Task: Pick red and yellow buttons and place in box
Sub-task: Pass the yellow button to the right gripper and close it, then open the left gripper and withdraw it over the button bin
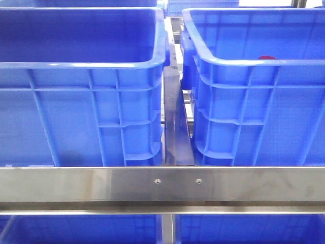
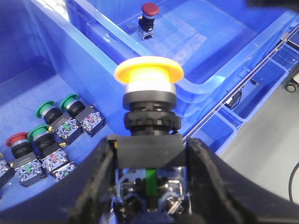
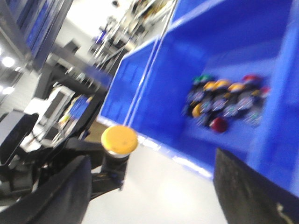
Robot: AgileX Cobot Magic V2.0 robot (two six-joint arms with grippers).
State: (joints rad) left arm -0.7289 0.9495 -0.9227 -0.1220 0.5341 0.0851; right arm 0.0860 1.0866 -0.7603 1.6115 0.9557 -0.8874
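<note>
The yellow button (image 2: 148, 74) stands upright between the left gripper (image 2: 149, 186)'s jaws, which are clamped on its black base, above the rim between two blue crates. Both wrist views show this grip; the left one also shows a red button (image 2: 148, 14) standing alone on the floor of the box (image 2: 219, 56), and green and red buttons (image 2: 51, 140) lying in the neighbouring crate (image 2: 28, 70). The front view shows only the crates' ribbed outer walls behind a steel rail (image 1: 162, 185), with a sliver of red over the right rim. The blurred right wrist view shows the right gripper (image 3: 149, 196)'s jaws spread wide, holding nothing, the yellow button beyond them, and a heap of mixed buttons (image 3: 224, 102) in a crate. No writing is legible.
</note>
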